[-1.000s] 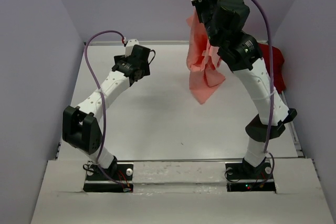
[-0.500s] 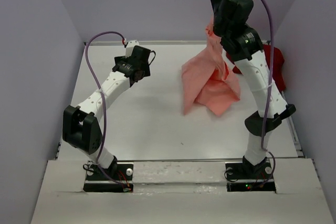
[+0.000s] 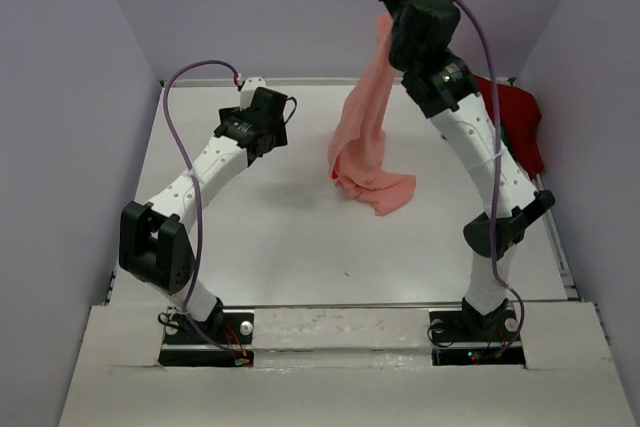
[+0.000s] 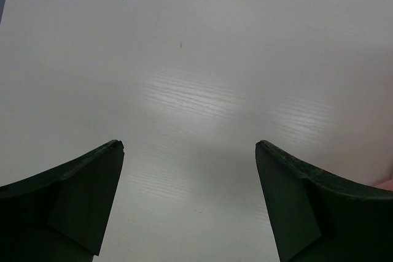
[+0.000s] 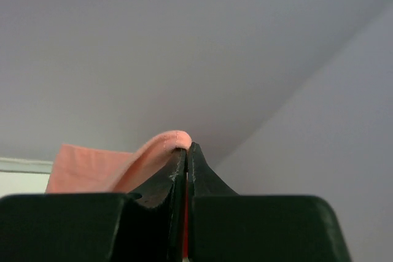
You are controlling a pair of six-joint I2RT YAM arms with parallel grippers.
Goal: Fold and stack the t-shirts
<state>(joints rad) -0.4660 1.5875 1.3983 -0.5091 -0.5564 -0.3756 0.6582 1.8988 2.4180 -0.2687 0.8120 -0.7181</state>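
My right gripper [image 3: 384, 15] is raised high at the back and is shut on an edge of the salmon-pink t-shirt [image 3: 362, 132]. The shirt hangs down from it in a long drape, and its lower end is bunched on the table [image 3: 300, 237]. In the right wrist view the pink hem [image 5: 161, 145] curls over the closed gripper [image 5: 186, 146]. A dark red t-shirt [image 3: 516, 119] lies crumpled at the right edge behind the right arm. My left gripper [image 3: 283, 119] is open and empty over bare table at the back left, with its fingers [image 4: 92, 176] wide apart. No green shirt is in view.
Lilac walls enclose the table on the left, back and right. The two arm bases sit on the near edge. A purple cable loops over each arm.
My right gripper has swung the pink shirt right and then back left. The cloth went from a spread flap to a long narrow drape whose lower end rests on the table. The left arm is still.
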